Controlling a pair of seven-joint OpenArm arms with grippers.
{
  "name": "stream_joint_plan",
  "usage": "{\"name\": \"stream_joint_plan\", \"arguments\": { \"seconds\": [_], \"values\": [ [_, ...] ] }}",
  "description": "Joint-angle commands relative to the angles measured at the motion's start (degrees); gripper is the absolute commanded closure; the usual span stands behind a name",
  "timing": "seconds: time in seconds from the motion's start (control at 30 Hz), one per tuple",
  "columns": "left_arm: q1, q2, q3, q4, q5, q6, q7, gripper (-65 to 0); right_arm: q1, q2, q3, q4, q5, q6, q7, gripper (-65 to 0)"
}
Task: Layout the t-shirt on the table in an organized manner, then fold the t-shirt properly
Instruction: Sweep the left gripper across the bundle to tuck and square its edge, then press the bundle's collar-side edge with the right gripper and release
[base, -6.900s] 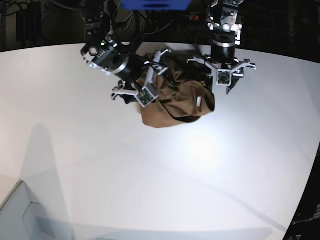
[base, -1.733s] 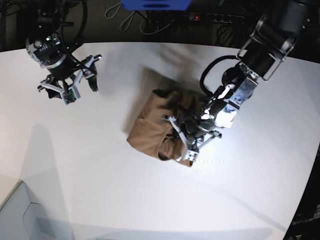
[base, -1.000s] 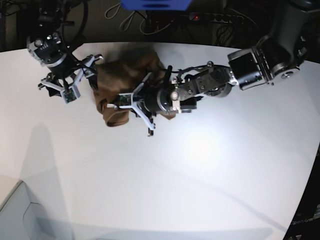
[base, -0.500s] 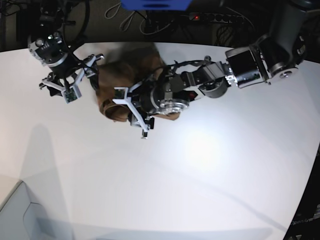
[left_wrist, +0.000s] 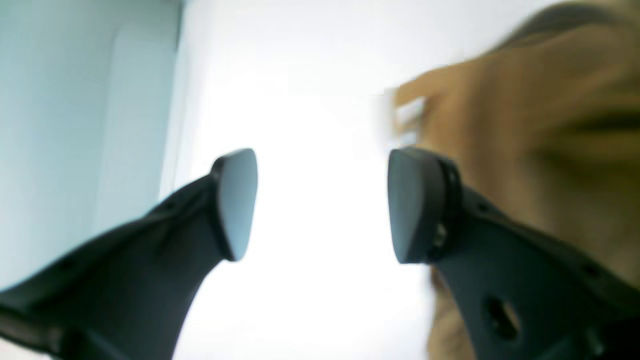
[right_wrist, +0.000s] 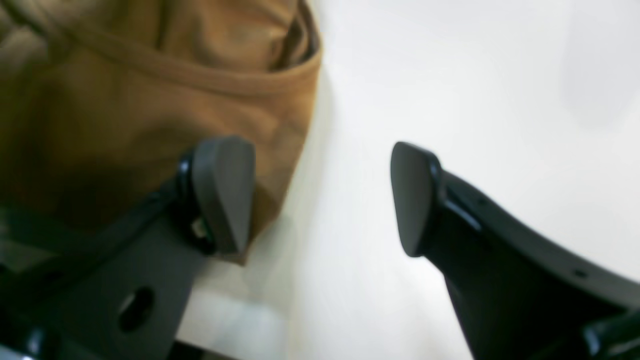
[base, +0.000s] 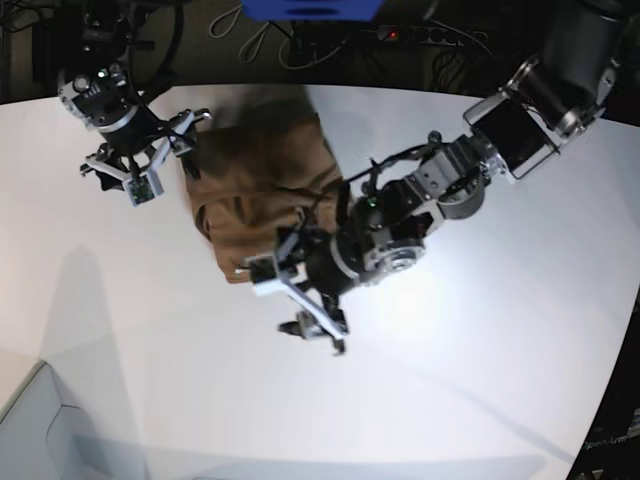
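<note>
Two tools work over one crumpled brown t-shirt (base: 255, 195), which lies bunched in the upper left-centre of the base view on the white counter (base: 480, 350), far from laid out. The left tool (base: 300, 300) sits at centre frame, just below the shirt's lower edge, over bare counter; its wrist view shows the fingers spread wide with nothing but white surface between them and the cloth off to the right of the far finger (left_wrist: 420, 205). It holds nothing, so I judge it free to pick a fresh grasp point. The right tool (base: 140, 165) hovers at the upper left, beside the shirt's left edge, also spread wide and empty; in its wrist view one finger (right_wrist: 222, 192) stands in front of a hemmed fold of cloth (whether it touches is unclear). Placed on opposite sides of the heap, the pair looks set to take two edges and pull the garment flat, which the folding depends on.
</note>
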Motion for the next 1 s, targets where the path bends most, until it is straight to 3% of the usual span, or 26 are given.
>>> {"name": "stream_joint_plan", "arguments": {
  "seconds": [0.0, 0.1, 0.2, 0.33, 0.4, 0.5, 0.57, 0.7, 0.97],
  "values": [
    [0.59, 0.16, -2.52, 1.52, 0.04, 0.06, -0.77, -39.5, 0.43, -0.16, 0.27, 1.20, 0.90, 0.19, 1.41, -43.3],
    [5.52, -0.19, -10.61, 4.59, -0.31, 0.06, -0.33, -39.5, 0.78, -2.09, 0.00, 1.20, 0.90, 0.19, 1.50, -43.3],
    [14.13, 0.51, -23.35, 6.97, -0.31, 0.06, -0.33, -39.4, 2.98, -3.85, -0.09, 1.11, 0.90, 0.19, 1.50, -43.2],
    [25.12, 5.44, -39.09, 8.90, -0.31, 0.06, 0.29, -37.7, 5.53, -5.34, -0.09, 0.85, 0.99, 0.19, 1.50, -41.6],
    [28.90, 7.81, -45.33, 9.34, -0.31, 0.06, 2.49, -30.7, 5.97, -6.22, -1.05, 0.94, 0.99, 0.19, 1.50, -36.4],
    [31.71, 10.10, -49.20, 9.25, -0.31, 0.06, 6.18, -15.2, 5.70, -6.30, -4.66, 0.76, 0.99, 0.19, 1.50, -24.0],
    [32.77, 10.45, -49.90, 9.25, -0.31, 0.06, 7.50, -9.8, 5.35, -6.30, -7.21, 0.15, 0.99, 0.19, 1.33, -16.1],
    [33.91, 10.27, -50.34, 10.22, -0.31, 0.06, 7.76, -8.9, 4.73, -6.30, -11.34, -3.81, 0.99, 0.19, 1.50, -9.4],
    [34.09, 10.01, -58.52, 14.44, -0.31, 0.06, 7.85, -8.9, 5.00, -6.30, -11.78, -16.03, 0.99, 0.19, 3.96, -9.0]
  ]
}}
